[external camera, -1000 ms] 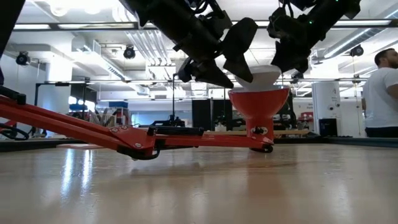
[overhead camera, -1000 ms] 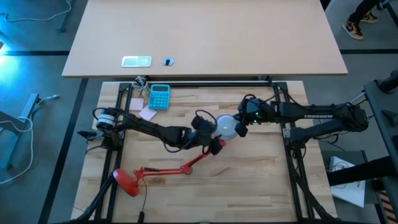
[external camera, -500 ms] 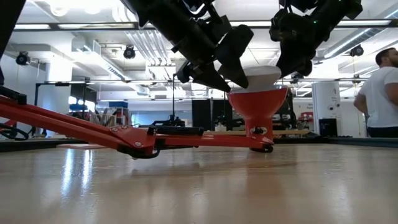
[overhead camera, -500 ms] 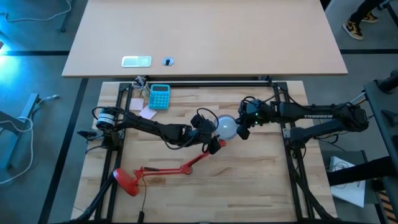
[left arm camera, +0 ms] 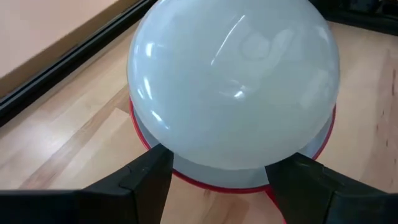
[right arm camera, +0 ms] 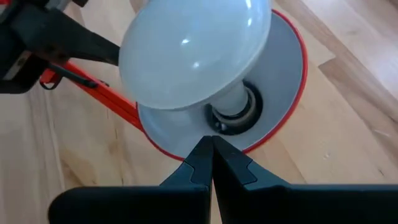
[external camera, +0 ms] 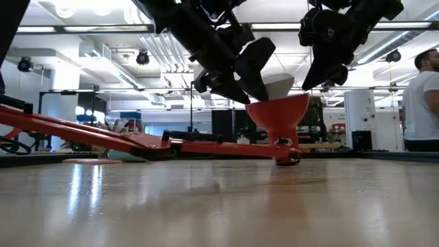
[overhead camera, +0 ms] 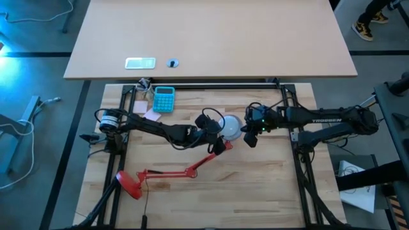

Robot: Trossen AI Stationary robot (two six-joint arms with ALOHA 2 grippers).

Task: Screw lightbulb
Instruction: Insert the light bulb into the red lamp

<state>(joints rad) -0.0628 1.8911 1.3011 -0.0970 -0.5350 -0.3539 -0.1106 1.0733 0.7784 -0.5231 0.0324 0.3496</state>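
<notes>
From above we see the round white lightbulb [overhead camera: 231, 126] mid-table in the red cone-shaped lamp shade [overhead camera: 220, 147], the left gripper [overhead camera: 215, 127] spread wide around its dome, while the right wrist view shows the right gripper [right arm camera: 212, 148] with fingers pressed together.

Two dark arms, matte black links, rounded joint housings. Left arm [overhead camera: 153, 130]: silver-grey ringed motor at base, thin black cable looping near wrist. Right arm [overhead camera: 326, 119]: white "TROSSEN" lettering along forearm, small green light near wrist, black cables bunched there. Left gripper [left arm camera: 217, 180]: two broad black angular fingers. Right gripper [right arm camera: 210, 163]: black fingers tapering to points that meet, mounted on a flat black crossbar.
</notes>
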